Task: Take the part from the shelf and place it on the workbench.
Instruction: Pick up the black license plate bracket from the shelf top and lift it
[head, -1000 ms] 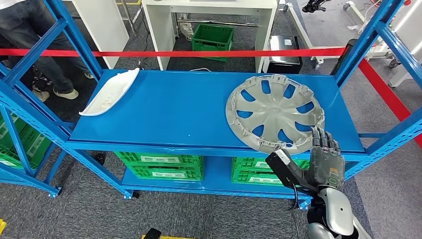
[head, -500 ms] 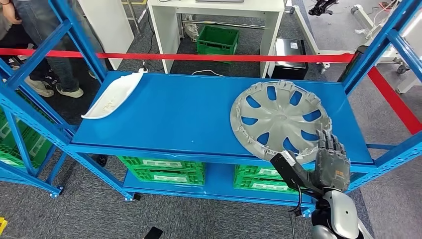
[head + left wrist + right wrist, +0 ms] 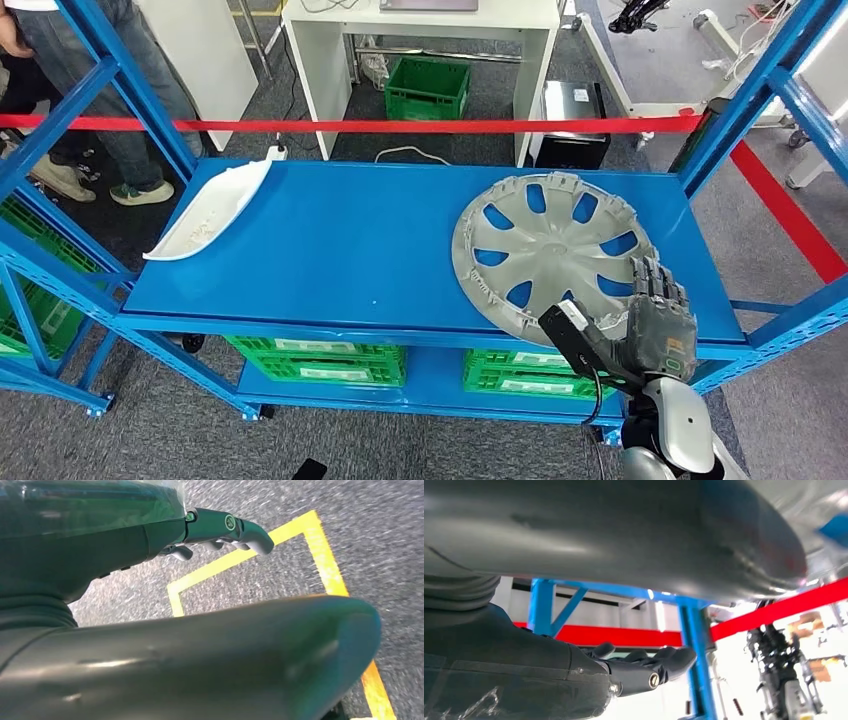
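The right hand (image 3: 655, 325), fingers spread and holding nothing, rests at the five o'clock rim of the grey wheel cover (image 3: 550, 245) on the blue shelf (image 3: 350, 250); the left hand (image 3: 220, 530) hangs, its grasp unclear.

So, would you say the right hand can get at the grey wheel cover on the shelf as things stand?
Probably yes: the right hand is already at the near rim of the wheel cover, with nothing between them.

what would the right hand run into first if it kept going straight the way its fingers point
Most likely the grey wheel cover. The right hand sits at the shelf's front edge, fingers aimed up the picture at the cover's near rim. Whether they already touch it is unclear.
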Controlling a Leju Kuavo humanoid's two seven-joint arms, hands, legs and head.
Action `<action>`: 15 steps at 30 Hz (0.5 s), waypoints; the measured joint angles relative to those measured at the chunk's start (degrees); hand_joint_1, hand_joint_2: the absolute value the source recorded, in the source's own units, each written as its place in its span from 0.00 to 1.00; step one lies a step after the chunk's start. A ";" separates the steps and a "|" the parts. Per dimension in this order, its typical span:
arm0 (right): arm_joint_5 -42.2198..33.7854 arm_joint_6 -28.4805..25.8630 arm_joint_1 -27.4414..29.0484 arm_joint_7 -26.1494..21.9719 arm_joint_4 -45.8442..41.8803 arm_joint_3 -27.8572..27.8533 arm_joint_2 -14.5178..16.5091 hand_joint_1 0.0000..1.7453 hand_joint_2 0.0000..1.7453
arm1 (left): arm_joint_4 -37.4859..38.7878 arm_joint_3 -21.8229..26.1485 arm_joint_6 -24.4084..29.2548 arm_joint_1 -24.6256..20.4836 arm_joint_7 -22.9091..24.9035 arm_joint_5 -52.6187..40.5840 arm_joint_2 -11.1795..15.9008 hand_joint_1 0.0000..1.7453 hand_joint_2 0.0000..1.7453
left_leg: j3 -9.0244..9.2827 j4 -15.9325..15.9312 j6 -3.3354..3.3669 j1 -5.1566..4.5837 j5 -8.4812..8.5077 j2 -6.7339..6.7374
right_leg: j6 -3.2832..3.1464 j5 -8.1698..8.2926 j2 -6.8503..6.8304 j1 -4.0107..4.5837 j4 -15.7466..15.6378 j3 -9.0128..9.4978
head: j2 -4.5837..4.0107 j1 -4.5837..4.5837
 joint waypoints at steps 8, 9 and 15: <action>-0.08 0.06 0.01 -0.16 0.42 0.02 -0.01 0.00 0.00 | 0.08 0.01 0.00 0.02 -0.13 -0.09 -0.09 0.00 0.00 | 1.55 -1.49 1.34 0.58 -0.85 -0.10 | 1.63 -3.88 -0.19 -0.37 14.31 -9.25 | 0.00 0.85; -0.11 0.06 0.03 -0.21 0.56 0.02 -0.01 0.00 0.00 | 0.08 0.01 0.03 0.06 -0.20 -0.14 -0.10 0.00 0.00 | 1.91 -1.46 1.25 0.59 -1.16 -0.12 | 1.63 -2.13 -0.20 -0.38 13.26 -9.39 | 0.00 0.91; -0.88 0.15 -0.79 -1.14 1.57 0.16 0.31 0.00 0.00 | 0.08 -0.01 -0.16 -0.24 -0.81 -0.94 -0.15 0.00 0.00 | 2.87 -0.70 0.04 0.18 -2.86 -0.14 | 0.45 3.77 -0.16 -0.15 1.38 -5.12 | 0.00 1.16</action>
